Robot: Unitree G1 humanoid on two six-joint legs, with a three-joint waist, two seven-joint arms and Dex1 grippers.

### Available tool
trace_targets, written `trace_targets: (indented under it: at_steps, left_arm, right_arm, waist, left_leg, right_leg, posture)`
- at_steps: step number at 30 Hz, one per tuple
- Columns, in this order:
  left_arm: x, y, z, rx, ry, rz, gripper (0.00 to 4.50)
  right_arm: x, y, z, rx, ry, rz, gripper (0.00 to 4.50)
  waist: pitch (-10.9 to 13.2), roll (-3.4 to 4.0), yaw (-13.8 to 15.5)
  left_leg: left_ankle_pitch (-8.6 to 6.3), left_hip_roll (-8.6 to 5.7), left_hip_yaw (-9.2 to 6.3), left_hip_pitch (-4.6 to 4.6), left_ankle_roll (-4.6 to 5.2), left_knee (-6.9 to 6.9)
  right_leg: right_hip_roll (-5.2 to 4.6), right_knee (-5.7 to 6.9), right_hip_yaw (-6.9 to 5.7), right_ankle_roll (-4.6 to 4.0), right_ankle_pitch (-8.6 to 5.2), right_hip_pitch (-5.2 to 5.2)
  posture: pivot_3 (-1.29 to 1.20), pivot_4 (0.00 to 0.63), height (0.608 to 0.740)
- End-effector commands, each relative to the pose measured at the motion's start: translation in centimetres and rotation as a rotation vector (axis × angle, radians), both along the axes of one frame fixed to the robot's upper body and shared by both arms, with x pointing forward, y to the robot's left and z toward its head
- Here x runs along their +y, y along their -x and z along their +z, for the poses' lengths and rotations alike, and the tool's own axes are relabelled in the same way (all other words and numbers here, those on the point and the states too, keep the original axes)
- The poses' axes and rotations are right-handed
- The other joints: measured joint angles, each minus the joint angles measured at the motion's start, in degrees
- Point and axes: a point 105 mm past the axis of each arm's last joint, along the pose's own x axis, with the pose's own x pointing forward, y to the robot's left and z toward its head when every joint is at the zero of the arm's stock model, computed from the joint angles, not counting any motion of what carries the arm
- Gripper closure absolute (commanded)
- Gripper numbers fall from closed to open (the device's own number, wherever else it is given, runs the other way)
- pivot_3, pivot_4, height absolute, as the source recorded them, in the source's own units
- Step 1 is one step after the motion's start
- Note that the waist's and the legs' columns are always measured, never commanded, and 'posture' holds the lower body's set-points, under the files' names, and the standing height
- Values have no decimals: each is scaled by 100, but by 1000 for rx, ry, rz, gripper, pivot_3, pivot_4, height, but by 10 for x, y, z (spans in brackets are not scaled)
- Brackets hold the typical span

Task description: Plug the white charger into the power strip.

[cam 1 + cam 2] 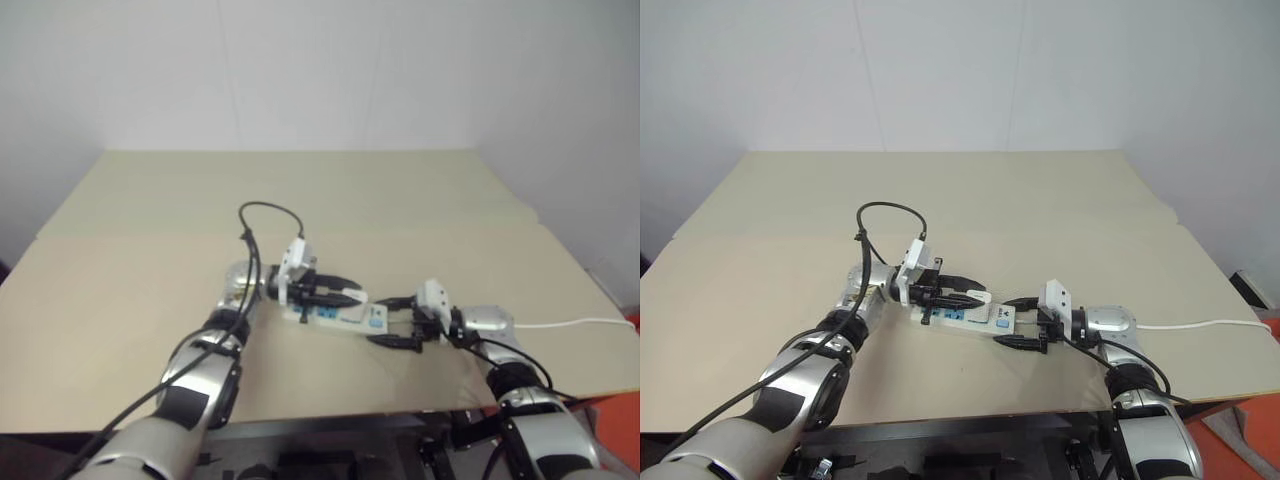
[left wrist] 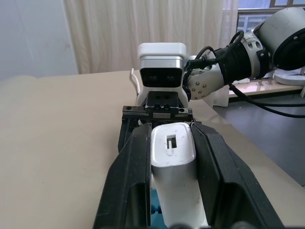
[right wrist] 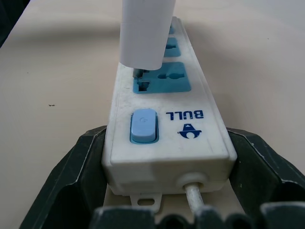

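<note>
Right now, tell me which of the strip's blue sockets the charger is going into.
The blue socket nearest the switch on the power strip: the white charger sits over it, prongs at its slots. The other sockets lie farther along, uncovered.

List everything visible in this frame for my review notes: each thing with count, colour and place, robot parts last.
table: one, beige, spans the scene in front of a white wall.
power strip: one, white with blue socket faces and a blue switch, flat on the table near its front edge, its switch end between the right gripper's jaws.
cord: one, thin, white, runs from the strip's switch end off toward the table's right edge.
white charger: one, white, held over the strip, its prongs at the socket nearest the switch, not fully seated.
left gripper: one, black jaws shut on the white charger.
right gripper: one, black jaws bracketing the power strip's switch end.
</note>
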Motion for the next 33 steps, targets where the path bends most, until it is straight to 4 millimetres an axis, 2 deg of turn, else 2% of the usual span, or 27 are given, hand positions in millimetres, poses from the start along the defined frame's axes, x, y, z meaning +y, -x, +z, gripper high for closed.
trace_targets:
  at_steps: [1, 33]
  left_arm:
    - [-2, 2, -7, 6, -44, -13, 3523]
    - [-2, 0, -16, 16, -79, 15, 3523]
  right_arm:
    - [7, 7, -12, 36, 34, 37, 1092]
    - [10, 10, -14, 49, 38, 43, 1092]
  waist:
    - [0, 0, 0]
    - [-1, -1, 0]
  left_leg:
    - [0, 0, 0, 0, 0, 0]
    - [-1, 0, -2, 3, 1, -3]
  right_leg:
    - [0, 0, 0, 0, 0, 0]
    - [0, -2, 0, 0, 0, 4]
  posture:
    - [0, 150, 740]
    - [0, 150, 740]
